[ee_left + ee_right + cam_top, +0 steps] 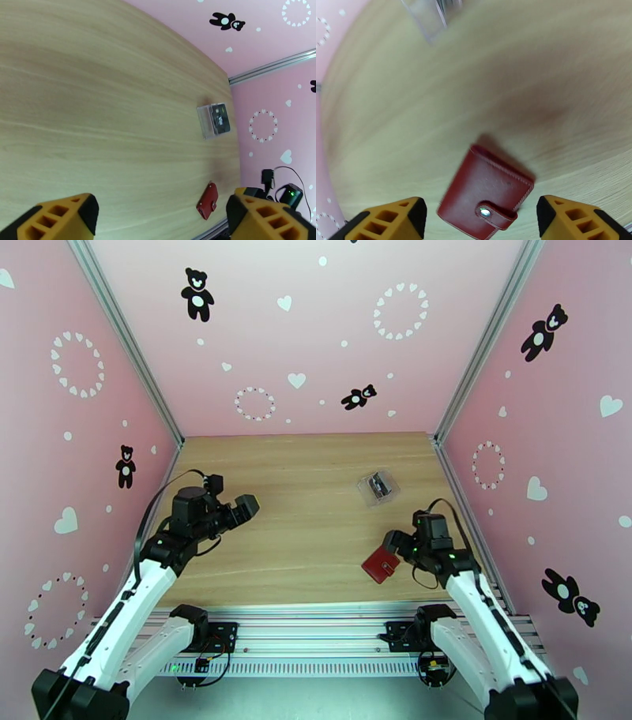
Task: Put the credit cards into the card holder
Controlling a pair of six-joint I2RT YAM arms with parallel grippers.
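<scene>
From above, one card holder (380, 564) lies folded just beside the right gripper (391, 542), with one clear case (378, 487) beyond it and the left gripper (246, 508) well to its left. At the left wrist, that gripper's fingers (63, 217) stand wide apart, and a dark card (221, 118) shows inside the case; how many are in there I cannot tell. At the right wrist, the snap tab (493, 213) is fastened, and the fingers stand apart on either side of the card holder, not touching it.

Dark red card holder (486, 193), pale woodgrain table (300, 516)

text: none readable | dark card (221, 118) in clear case (205, 123): white marks, too blurred
</scene>
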